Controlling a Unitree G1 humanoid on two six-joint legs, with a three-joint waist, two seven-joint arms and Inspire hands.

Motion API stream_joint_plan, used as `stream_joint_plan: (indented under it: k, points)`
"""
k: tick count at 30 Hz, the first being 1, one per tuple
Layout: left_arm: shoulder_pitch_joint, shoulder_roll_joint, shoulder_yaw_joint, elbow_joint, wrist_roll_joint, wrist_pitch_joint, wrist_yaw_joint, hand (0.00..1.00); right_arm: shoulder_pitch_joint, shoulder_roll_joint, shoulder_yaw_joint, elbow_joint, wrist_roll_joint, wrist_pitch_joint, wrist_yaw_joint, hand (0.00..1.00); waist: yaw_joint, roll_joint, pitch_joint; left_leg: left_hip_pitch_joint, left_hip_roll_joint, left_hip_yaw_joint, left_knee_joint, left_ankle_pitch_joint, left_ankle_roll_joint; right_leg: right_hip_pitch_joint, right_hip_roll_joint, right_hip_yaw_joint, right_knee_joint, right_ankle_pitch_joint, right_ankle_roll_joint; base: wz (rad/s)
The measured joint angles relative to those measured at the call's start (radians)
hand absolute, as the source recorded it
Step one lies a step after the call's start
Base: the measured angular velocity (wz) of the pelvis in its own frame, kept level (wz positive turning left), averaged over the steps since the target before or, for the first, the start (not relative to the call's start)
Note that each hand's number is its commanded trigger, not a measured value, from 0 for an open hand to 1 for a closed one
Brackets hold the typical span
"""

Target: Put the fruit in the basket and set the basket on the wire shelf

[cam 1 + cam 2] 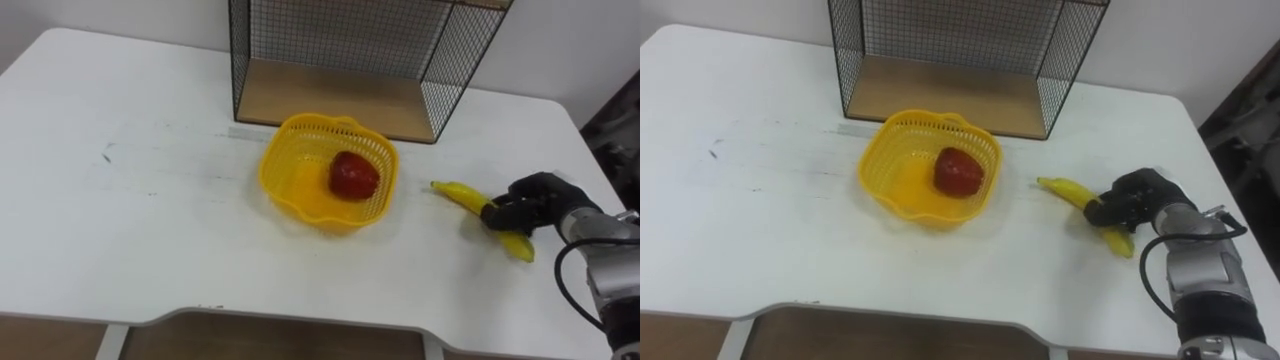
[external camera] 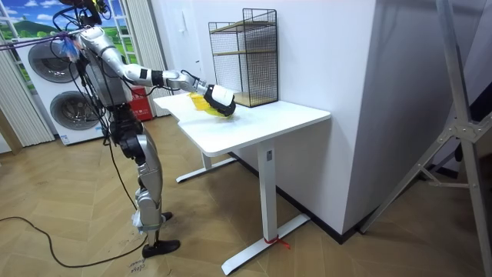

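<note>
at the frame's right edge, the black right hand (image 1: 535, 203) has its fingers curled round a yellow curved banana (image 1: 460, 194) lying on the white table (image 1: 120, 200). at centre, a yellow plastic mesh basket (image 1: 283, 160) holds a red round fruit (image 1: 353, 175), just below the black wire shelf (image 1: 330, 40) at top centre.

The meshed basket (image 1: 285, 145) and banana (image 1: 458, 194) are yellow, the fruit (image 1: 354, 175) red, the right hand (image 1: 537, 200) apparently black.

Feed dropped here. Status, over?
Right hand, fingers round banana, right of basket. Red fruit in basket. Nothing between them.
</note>
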Motion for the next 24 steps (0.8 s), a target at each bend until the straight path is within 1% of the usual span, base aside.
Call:
stream_joint_plan:
  k: [3, 8, 11, 15, 17, 21, 24]
  points:
    - [0.0, 0.0, 0.0, 0.0, 0.0, 0.0, 0.0, 0.0, 0.0, 0.0, 0.0, 0.0, -0.009, 0.005, 0.0, 1.0, 0.0, 0.005, -0.0029, 0.001, 0.0, -0.001, 0.0, 0.0, 0.0, 0.002, 0.0, 0.0, 0.0, 0.0, 0.0, 0.0]
    - [0.001, 0.002, 0.0, 0.0, -0.006, 0.0, 0.003, 0.0, 0.0, 0.0, 0.003, 0.0, -0.028, 0.006, -0.001, 1.0, 0.002, 0.005, -0.002, 0.003, 0.0, 0.0, -0.002, 0.0, 0.0, 0.004, 0.0, 0.002, 0.002, 0.0, 0.0, 0.0]
    - [0.002, 0.008, -0.001, -0.001, -0.017, -0.001, 0.006, 0.0, 0.0, 0.0, 0.004, 0.0, -0.03, 0.008, -0.004, 1.0, 0.002, 0.003, -0.0001, 0.004, 0.0, 0.0, -0.003, 0.0, 0.0, 0.004, 0.0, 0.002, 0.001, 0.0, 0.0, 0.0]
    - [0.0, 0.012, -0.001, -0.001, -0.016, -0.001, 0.009, 0.0, 0.0, 0.0, 0.003, -0.015, -0.046, 0.008, -0.023, 1.0, 0.0, 0.005, 0.0014, 0.004, 0.0, 0.0, -0.005, 0.0, 0.0, 0.003, 0.0, 0.003, 0.0, 0.0, 0.0, 0.0]
    - [-0.001, 0.01, -0.001, -0.001, -0.014, -0.006, 0.009, 0.0, 0.006, 0.001, 0.004, -0.083, -0.069, 0.009, -0.024, 1.0, 0.003, 0.009, 0.0036, 0.003, 0.0, 0.003, -0.009, 0.0, 0.0, 0.0, 0.001, 0.006, 0.0, 0.0, 0.0, -0.04]
    - [-0.009, 0.01, -0.003, 0.0, -0.015, -0.011, 0.009, 0.0, 0.006, 0.001, 0.004, -0.187, -0.062, 0.005, -0.042, 1.0, 0.003, 0.01, 0.004, 0.003, 0.0, 0.006, -0.013, 0.0, 0.0, -0.005, 0.002, 0.024, -0.001, 0.0, 0.0, -0.06]
    - [-0.014, 0.009, -0.003, 0.001, -0.02, -0.03, 0.012, 0.0, 0.01, 0.006, 0.005, -0.298, -0.055, 0.004, -0.043, 1.0, 0.003, 0.011, 0.004, -0.001, 0.0, 0.013, -0.018, 0.0, 0.0, -0.017, 0.003, 0.03, -0.001, 0.0, 0.0, -0.08]
